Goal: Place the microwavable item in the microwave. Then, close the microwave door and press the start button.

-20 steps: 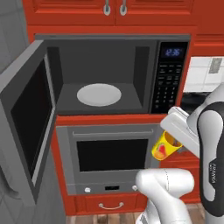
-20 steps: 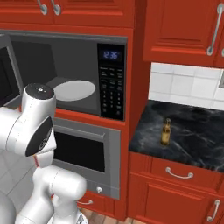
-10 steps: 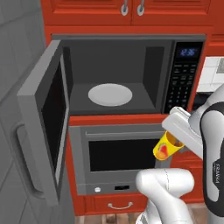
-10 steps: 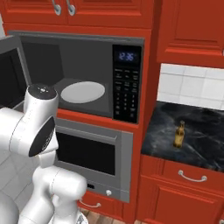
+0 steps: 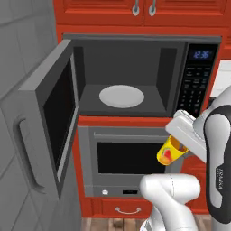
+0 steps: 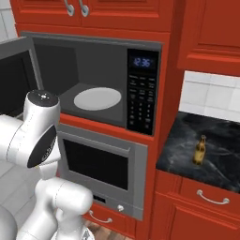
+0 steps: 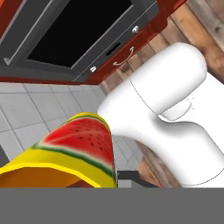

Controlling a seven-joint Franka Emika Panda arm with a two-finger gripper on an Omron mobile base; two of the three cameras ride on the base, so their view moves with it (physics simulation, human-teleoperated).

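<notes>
I had turned the base to the left; the microwave loomed above my gripper, clamped on the cup, ready to lift.

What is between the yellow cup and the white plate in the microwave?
The red ledge and the microwave's floor. In the left base view the cup, held in the gripper, hangs below the open microwave; the ledge and that floor separate it from the plate.

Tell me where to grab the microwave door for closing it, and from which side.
Take the microwave door by its curved bar handle, which runs vertically along the free edge. The door is swung wide open to the left, so come from its outer face, probably once the yellow cup leaves the gripper.
</notes>
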